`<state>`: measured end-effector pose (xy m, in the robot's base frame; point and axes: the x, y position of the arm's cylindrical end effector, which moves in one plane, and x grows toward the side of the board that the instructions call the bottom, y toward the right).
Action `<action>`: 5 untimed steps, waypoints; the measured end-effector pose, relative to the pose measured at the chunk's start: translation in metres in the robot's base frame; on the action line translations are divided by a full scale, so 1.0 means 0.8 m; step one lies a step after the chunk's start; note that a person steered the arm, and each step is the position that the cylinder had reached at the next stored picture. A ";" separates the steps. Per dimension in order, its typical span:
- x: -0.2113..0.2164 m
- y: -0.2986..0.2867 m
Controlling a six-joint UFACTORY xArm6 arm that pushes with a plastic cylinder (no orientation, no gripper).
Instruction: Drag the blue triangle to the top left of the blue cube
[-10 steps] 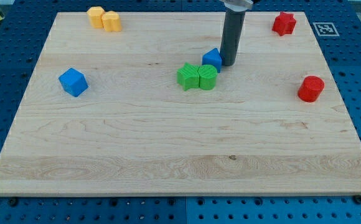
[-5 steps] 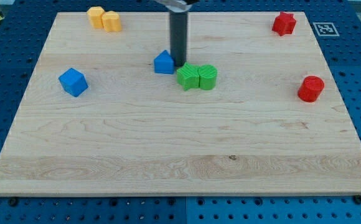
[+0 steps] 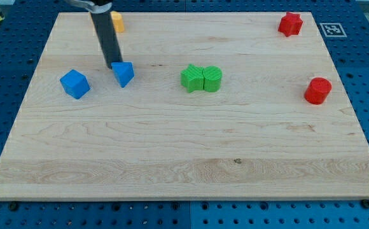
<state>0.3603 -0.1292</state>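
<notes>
The blue triangle [image 3: 125, 73] lies on the wooden board [image 3: 184, 146], left of centre. The blue cube [image 3: 75, 83] sits a short way to its left, slightly lower in the view. My tip [image 3: 112, 65] stands just off the triangle's upper left corner, touching or nearly touching it, between the triangle and the cube but higher than both. The rod rises toward the view's top.
A green star-like block [image 3: 191, 78] and a green cylinder [image 3: 212, 79] sit side by side at the centre. A yellow block [image 3: 117, 21] shows behind the rod at the top left. A red star block [image 3: 290, 23] is at the top right, a red cylinder [image 3: 317, 90] at the right.
The blue triangle has slid left, from beside the green blocks to near the blue cube. My tip moved left with it and now stands on its upper left instead of its right.
</notes>
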 end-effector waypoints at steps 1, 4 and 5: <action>0.003 0.057; 0.031 -0.045; 0.031 -0.079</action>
